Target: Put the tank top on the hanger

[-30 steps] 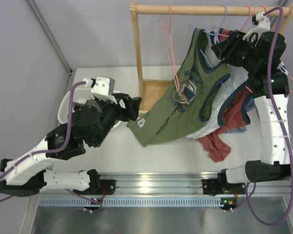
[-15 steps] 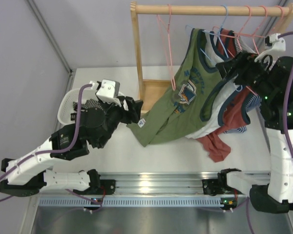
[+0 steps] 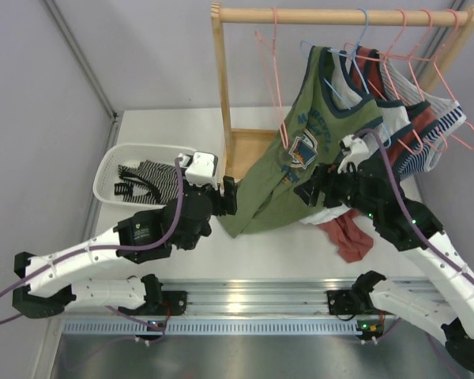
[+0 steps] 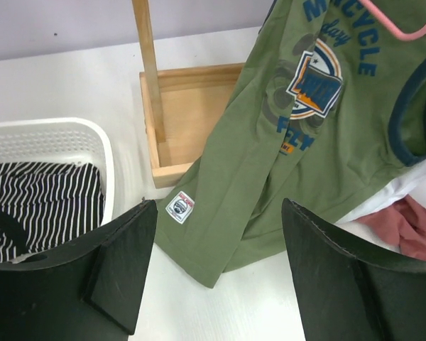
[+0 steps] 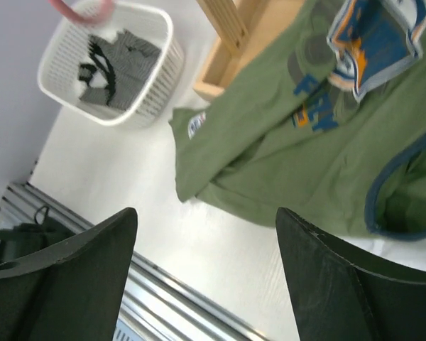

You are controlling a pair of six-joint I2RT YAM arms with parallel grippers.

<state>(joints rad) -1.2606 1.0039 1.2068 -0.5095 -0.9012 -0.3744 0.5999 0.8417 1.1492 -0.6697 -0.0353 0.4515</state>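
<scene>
The olive-green tank top [image 3: 300, 150] hangs by its neck from the rail of the rack, and its hem lies on the table. It also shows in the left wrist view [image 4: 298, 135] and the right wrist view [image 5: 305, 149]. The light-blue hanger [image 3: 363, 28] hooks over the rail, its wire running down into the top's neck opening. My left gripper [image 3: 227, 196] is open and empty beside the hem's left corner [image 4: 216, 213]. My right gripper [image 3: 306, 194] is open and empty, in front of the top's lower right part [image 5: 206, 213].
A white basket [image 3: 107, 170] holding a striped garment stands at the left. The wooden rack [image 3: 219, 95] has a box base [image 3: 249, 146]. Pink hangers [image 3: 277, 79], a white navy-trimmed top [image 3: 395, 118] and a red garment [image 3: 349, 237] hang or lie at the right.
My right arm has come down from the rail to the front of the tank top. My left gripper has moved down.
</scene>
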